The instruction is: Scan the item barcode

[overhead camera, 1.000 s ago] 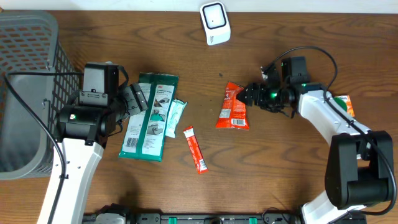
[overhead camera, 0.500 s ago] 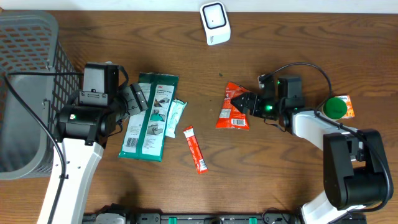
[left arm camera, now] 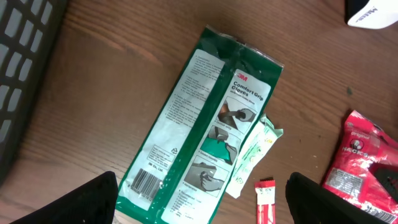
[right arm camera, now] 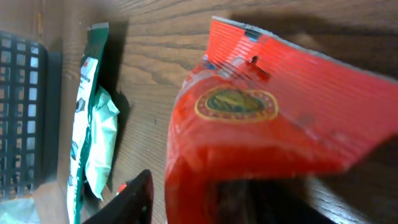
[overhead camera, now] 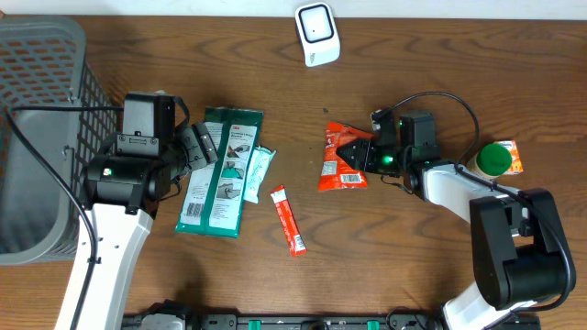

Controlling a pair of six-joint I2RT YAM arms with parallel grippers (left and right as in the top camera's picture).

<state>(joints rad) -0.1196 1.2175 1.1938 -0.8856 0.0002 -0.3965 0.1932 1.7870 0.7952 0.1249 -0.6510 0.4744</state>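
Note:
A red snack packet lies right of centre on the wooden table. My right gripper is closing on its right edge, and the packet is crumpled and partly raised there. In the right wrist view the packet fills the frame, curling over one finger while the other finger shows beside it. The white scanner stands at the back edge. My left gripper hangs open over a green glove package, whose barcode faces up.
A small white-green sachet and a red stick packet lie next to the green package. A grey basket fills the far left. A green-capped item sits at the right.
My right gripper slid left onto the red packet and is closing on its edge, pushing and crumpling it. The left arm has not moved.

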